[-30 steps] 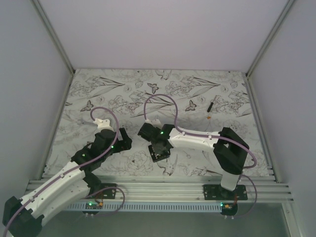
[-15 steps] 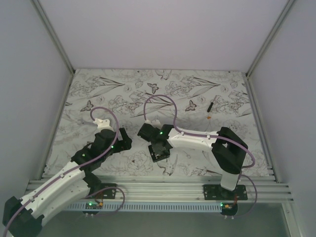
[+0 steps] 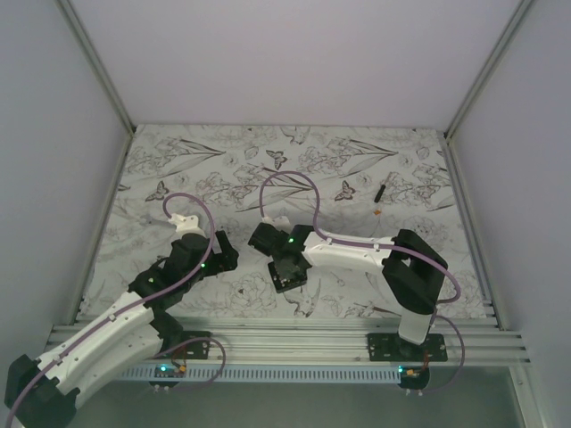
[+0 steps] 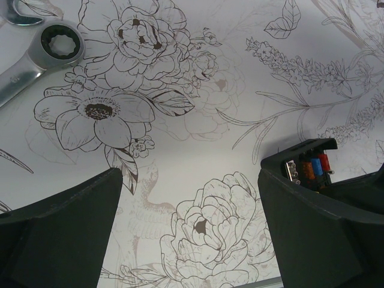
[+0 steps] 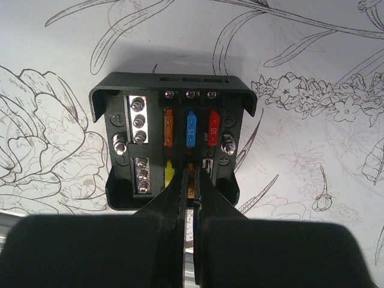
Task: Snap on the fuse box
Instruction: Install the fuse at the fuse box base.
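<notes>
Presently the right gripper (image 5: 191,186) sits pinched together over the fuse box (image 5: 174,82), left gripper (image 4: 189,180) spread wide

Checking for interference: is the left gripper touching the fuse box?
Apart. The top view shows patterned table between the left gripper and the fuse box.

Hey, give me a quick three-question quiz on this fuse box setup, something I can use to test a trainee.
1. True or false: the left pincer stands wide open with nothing in it.
2. In the fuse box top row, which fuse sits between the orange fuse and the red fuse? A green, B blue, C white.
3. Fill in: the metal tool on the table ahead of the left pincer is a ratcheting ____.
Key: 1 true; 2 B, the blue fuse; 3 wrench.
</notes>
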`<state>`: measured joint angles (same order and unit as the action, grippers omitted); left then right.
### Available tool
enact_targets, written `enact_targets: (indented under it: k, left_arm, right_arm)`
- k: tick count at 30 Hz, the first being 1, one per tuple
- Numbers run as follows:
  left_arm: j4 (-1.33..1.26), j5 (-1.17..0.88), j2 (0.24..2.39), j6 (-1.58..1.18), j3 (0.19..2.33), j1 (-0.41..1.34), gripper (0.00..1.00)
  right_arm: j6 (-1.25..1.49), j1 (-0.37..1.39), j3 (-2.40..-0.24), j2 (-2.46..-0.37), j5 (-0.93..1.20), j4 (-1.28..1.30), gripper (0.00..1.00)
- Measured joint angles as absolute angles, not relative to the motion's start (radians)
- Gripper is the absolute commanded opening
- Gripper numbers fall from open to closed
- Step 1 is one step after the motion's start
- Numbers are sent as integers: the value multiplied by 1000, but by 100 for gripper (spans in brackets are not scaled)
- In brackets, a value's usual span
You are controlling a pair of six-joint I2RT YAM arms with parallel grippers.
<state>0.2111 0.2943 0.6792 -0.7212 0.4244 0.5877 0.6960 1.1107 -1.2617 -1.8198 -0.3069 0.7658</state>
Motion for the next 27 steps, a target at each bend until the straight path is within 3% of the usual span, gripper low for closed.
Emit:
enact_targets:
  k: [27]
  left_arm:
    - [218, 294, 672, -722, 424, 588, 100]
  right_arm:
    - [722, 1124, -1261, -1819, -354, 775, 1]
